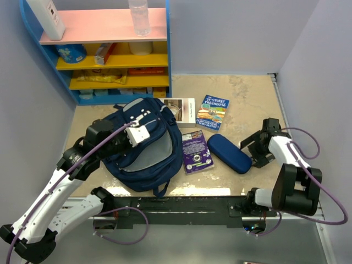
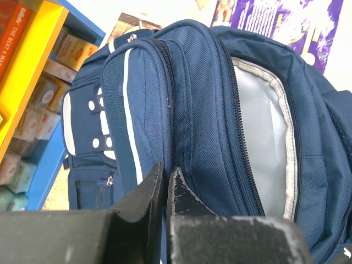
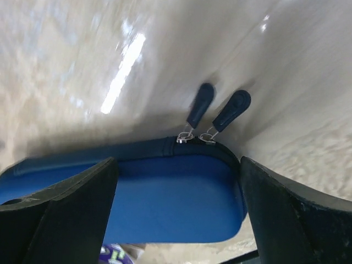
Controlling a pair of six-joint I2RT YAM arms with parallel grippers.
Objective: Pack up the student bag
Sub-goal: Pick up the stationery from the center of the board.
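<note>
The worktop point(image 1: 247, 93) carries the student bag point(image 1: 159, 159) at its left, main compartment unzipped and gaping, grey lining showing. The bag is soft, floppy fabric and probably light, so it should sag and slide rather than stand; the stiffer zip rim looks the best hold. Just right of the bag lies a purple book point(image 1: 196, 152), and beyond that a smooth, firmer navy pencil case point(image 1: 229, 153). The left claw point(image 2: 165, 176) is pinched shut, apparently on the bag's front panel. The right claw point(image 3: 177, 176), well right of the bag, gapes wide astride the case's zip end, not gripping.
</note>
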